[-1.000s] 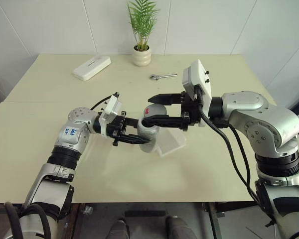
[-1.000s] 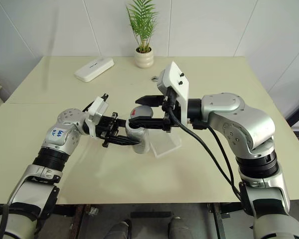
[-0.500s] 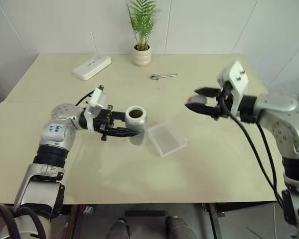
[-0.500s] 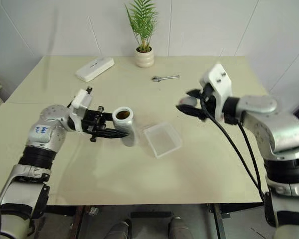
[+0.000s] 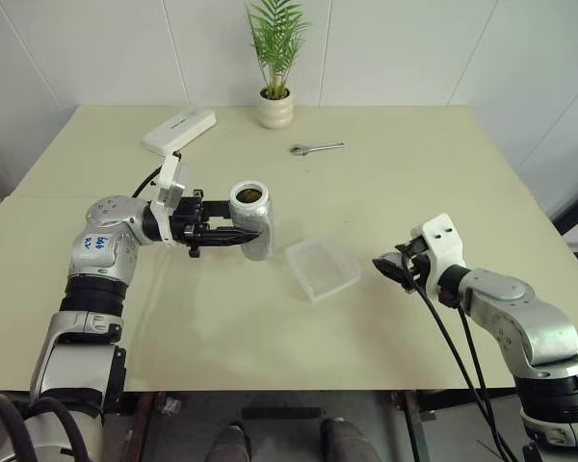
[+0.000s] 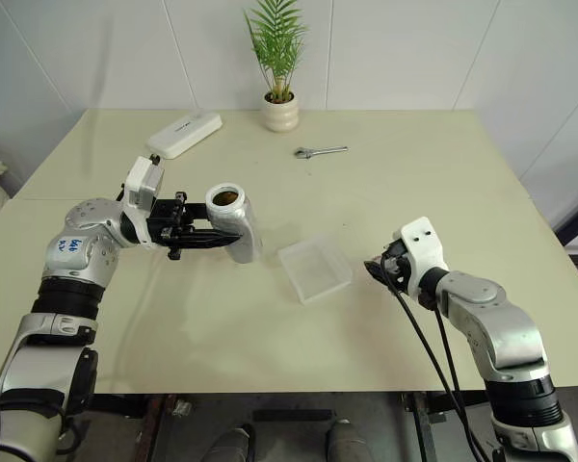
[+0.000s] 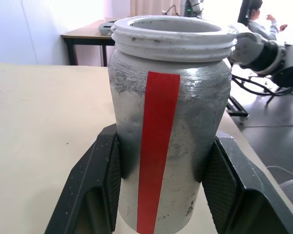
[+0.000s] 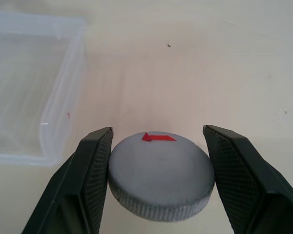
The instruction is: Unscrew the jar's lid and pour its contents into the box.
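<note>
Between the two black fingers of the left end effector (image 5: pixel 233 234), the small silvery cylindrical jar with a red stripe (image 5: pixel 252 220) is clamped at mid-body and held upright above the pale yellow surface (image 5: pixel 222 318). The jar's threaded mouth stands open, and the brown pellet contents (image 5: pixel 250 195) show inside it near the rim. In the left wrist view the fingers (image 7: pixel 95 190) press against both flanks of the jar, with the red stripe facing the camera.

Low over the surface on the robot's right, the right end effector (image 5: pixel 389 268) pinches the small round grey screw lid with a tiny red mark (image 8: pixel 161 173) by its knurled edge, one finger (image 8: pixel 90 168) on each side; the lid lies flat, red mark uppermost. Whether the lid touches the surface cannot be told.

Between the two end effectors, nearer to the lid than to the jar, the small shallow clear plastic rectangular box (image 5: pixel 322 267) rests on the surface; it is to the right of the jar and apart from the right end effector.

Beyond the left end effector, toward the far edge, lie a white oblong case with rounded corners (image 5: pixel 178 130), a green plant in a white pot (image 5: pixel 275 108) and a silver wrench (image 5: pixel 315 147), all well apart from both end effectors.
</note>
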Controlling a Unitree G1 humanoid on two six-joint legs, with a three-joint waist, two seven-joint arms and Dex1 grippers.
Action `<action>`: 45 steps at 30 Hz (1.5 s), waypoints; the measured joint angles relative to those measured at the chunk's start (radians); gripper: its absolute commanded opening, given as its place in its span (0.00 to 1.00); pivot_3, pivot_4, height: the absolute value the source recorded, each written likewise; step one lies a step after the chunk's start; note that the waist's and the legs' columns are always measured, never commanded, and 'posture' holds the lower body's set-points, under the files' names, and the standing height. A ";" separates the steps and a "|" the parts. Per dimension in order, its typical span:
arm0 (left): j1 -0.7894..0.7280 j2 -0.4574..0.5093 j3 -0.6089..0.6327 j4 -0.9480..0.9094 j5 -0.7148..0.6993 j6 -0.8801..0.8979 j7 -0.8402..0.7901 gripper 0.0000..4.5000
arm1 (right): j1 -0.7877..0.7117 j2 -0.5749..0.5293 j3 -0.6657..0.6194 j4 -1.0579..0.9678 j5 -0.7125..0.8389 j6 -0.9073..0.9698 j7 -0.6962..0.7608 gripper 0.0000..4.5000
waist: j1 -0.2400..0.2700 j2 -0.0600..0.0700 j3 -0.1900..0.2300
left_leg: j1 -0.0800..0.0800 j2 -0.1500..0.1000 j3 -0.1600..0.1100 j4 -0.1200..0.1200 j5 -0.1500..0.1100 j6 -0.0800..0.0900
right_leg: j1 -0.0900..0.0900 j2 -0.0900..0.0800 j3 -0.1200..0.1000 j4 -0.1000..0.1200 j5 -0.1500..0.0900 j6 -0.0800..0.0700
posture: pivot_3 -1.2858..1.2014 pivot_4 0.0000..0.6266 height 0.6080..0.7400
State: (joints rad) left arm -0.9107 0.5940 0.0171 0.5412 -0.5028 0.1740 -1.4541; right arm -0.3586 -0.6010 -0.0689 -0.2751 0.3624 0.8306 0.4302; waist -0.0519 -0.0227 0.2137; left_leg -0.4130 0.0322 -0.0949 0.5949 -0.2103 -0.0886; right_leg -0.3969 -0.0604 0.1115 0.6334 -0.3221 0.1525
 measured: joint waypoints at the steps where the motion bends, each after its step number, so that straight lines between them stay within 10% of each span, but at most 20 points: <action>1: -0.003 -0.001 0.004 0.012 0.003 -0.008 0.001 0.43 | 0.013 0.006 -0.002 0.000 -0.002 -0.001 -0.006 0.66 | 0.000 0.000 0.000 | 0.000 0.000 0.000 0.000 0.000 0.000 | 0.000 0.000 0.000 0.000 0.000 0.000 | 0.52 0.24 1.00; 5: -0.027 -0.013 0.007 0.043 0.027 -0.032 0.003 0.43 | 0.051 0.019 -0.015 0.002 -0.011 -0.003 -0.025 0.66 | -0.001 0.000 0.000 | 0.000 0.000 0.000 0.000 0.000 0.000 | 0.000 0.000 0.000 0.000 0.000 0.000 | 0.52 0.24 1.00; 11: -0.045 -0.028 0.012 0.091 0.055 -0.065 0.004 0.43 | 0.081 0.019 -0.020 0.001 -0.017 -0.020 -0.019 0.99 | -0.001 0.000 0.000 | 0.000 0.000 0.000 0.000 0.000 0.000 | 0.000 0.000 0.000 0.001 0.000 0.000 | 0.52 0.24 1.00; 23: -0.112 -0.079 0.014 0.184 0.139 -0.242 0.067 0.43 | 0.094 -0.071 -0.101 -0.115 0.062 -0.023 0.120 0.99 | 0.003 0.000 0.000 | 0.000 0.000 0.000 0.000 0.000 0.000 | 0.000 0.000 0.000 0.002 0.000 0.000 | 0.52 0.24 1.00; 37: -0.295 -0.182 -0.112 0.507 0.485 -0.985 0.255 0.43 | 0.197 -0.248 -0.330 -0.359 0.426 0.071 0.325 0.99 | 0.025 -0.001 0.000 | -0.001 -0.001 0.000 0.002 0.000 0.000 | 0.003 0.000 0.001 -0.006 0.003 0.004 | 0.52 0.24 1.00; 45: -0.413 -0.156 -0.337 0.579 1.017 -1.213 0.901 0.43 | 0.247 -0.261 -0.416 -0.452 0.626 0.122 0.271 0.99 | 0.025 -0.004 0.002 | -0.004 -0.002 -0.001 0.004 0.000 0.001 | 0.003 0.000 0.001 -0.007 0.004 0.006 | 0.52 0.24 1.00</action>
State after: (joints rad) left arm -1.3238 0.4380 -0.3195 1.1205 0.5139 -1.0391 -0.5527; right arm -0.1111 -0.8621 -0.4850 -0.7271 0.9888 0.9527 0.7012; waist -0.0273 -0.0266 0.2158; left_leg -0.4168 0.0306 -0.0959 0.5989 -0.2103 -0.0878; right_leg -0.3942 -0.0604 0.1124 0.6268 -0.3184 0.1588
